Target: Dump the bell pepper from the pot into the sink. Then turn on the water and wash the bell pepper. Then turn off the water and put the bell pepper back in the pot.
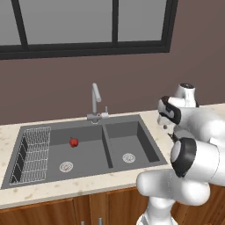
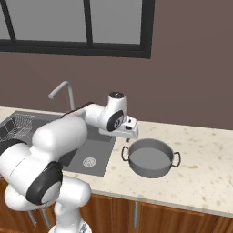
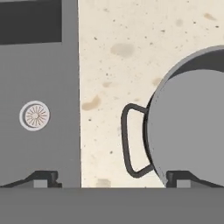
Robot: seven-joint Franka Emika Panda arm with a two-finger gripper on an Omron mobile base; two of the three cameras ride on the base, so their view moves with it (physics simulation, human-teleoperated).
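The red bell pepper (image 1: 74, 142) lies in the left basin of the dark grey sink (image 1: 90, 157), apart from the drain. The grey pot (image 2: 150, 157) stands upright on the counter just right of the sink, and nothing shows inside it. My gripper (image 2: 129, 138) hovers over the pot's left side, pointing down. In the hand view my gripper (image 3: 113, 179) is open, its fingertips (image 3: 43, 178) wide apart. The pot's dark loop handle (image 3: 130, 140) lies below, between them. The pot (image 3: 192, 122) lies to the right there and the sink's right basin (image 3: 48, 87) to the left.
A grey gooseneck faucet (image 1: 94, 100) rises behind the sink's divider. A wire rack (image 1: 33, 154) sits at the left end of the left basin. Each basin has a round silver drain (image 1: 128, 157). Speckled counter (image 2: 202, 175) stretches right of the pot. A brown wall with a window stands behind.
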